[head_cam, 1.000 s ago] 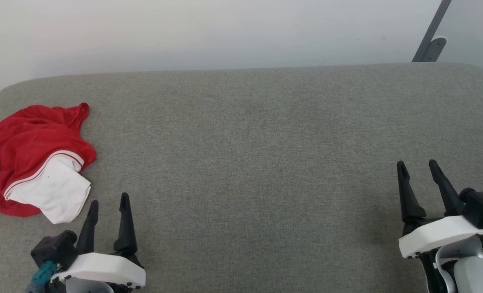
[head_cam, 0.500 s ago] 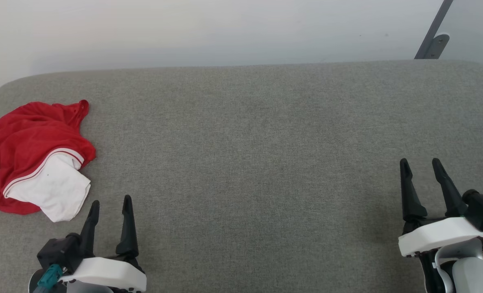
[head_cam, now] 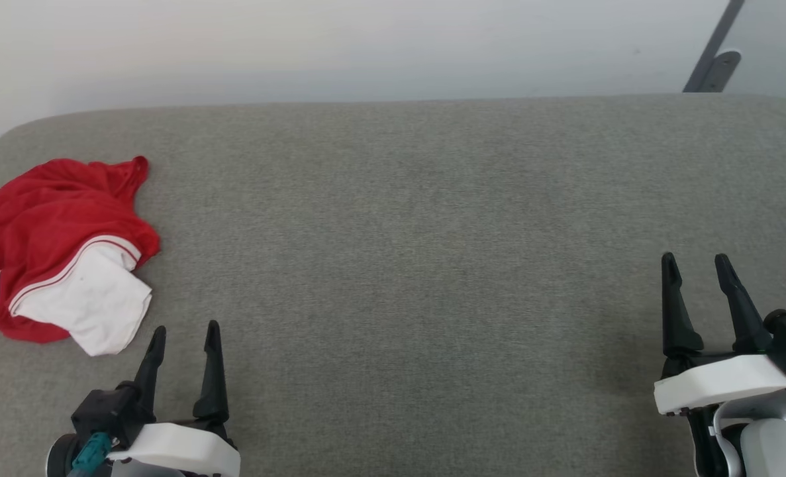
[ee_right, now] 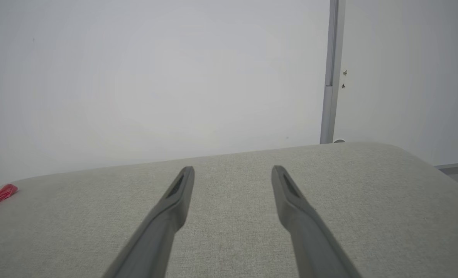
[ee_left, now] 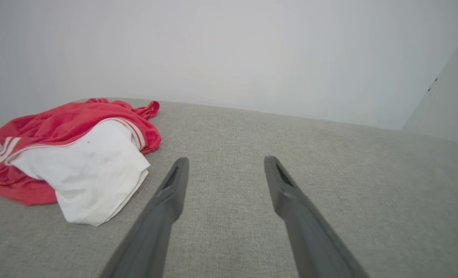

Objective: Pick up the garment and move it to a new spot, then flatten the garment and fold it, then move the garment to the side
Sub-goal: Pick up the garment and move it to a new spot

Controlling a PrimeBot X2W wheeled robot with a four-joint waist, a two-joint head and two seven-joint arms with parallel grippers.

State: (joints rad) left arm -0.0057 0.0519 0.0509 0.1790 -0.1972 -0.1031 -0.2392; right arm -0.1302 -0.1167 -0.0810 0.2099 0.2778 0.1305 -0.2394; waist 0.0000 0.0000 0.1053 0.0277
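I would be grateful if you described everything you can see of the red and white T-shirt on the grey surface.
The T-shirt is soft, knit-looking cloth, red in the body, with a white short sleeve edged by red-and-white stripes. It lies crumpled in a loose heap, unfolded, at the left end of the grey upholstered surface, the white sleeve draped on its near side. Only that surface touches it; the open left gripper sits beside the sleeve, clear of it.
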